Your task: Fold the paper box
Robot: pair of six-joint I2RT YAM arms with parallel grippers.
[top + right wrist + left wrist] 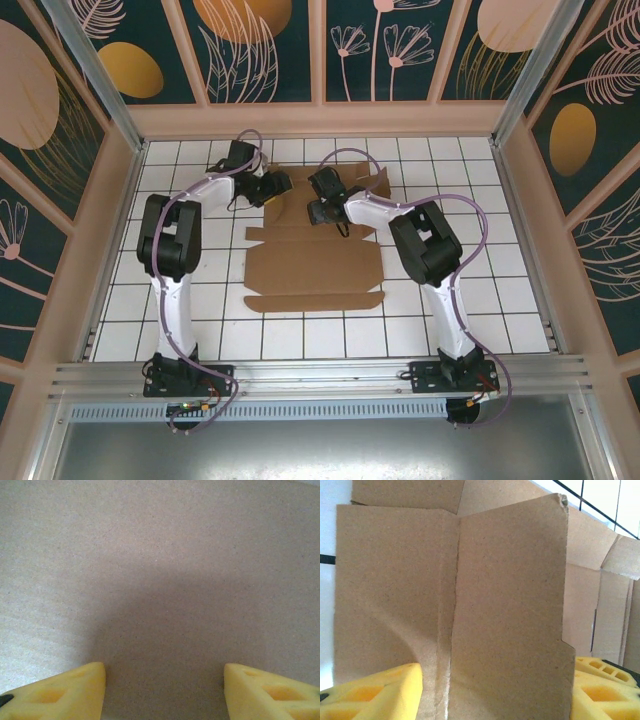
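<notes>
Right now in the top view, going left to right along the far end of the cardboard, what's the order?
Order: left arm's elbow → left gripper → right gripper → right arm's elbow. The paper box spans under both grippers, so it gets no single slot.

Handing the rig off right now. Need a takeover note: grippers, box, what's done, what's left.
Left gripper: open, fingers either side of a raised flap at the box's far left.
Right gripper: open, close against plain cardboard in the middle of the far panel.
Paper box: mid-table, centre and near flap flat on the tiles; far flaps partly up.
Done: far flaps lifted only.
Left: nearly all folds.
</notes>
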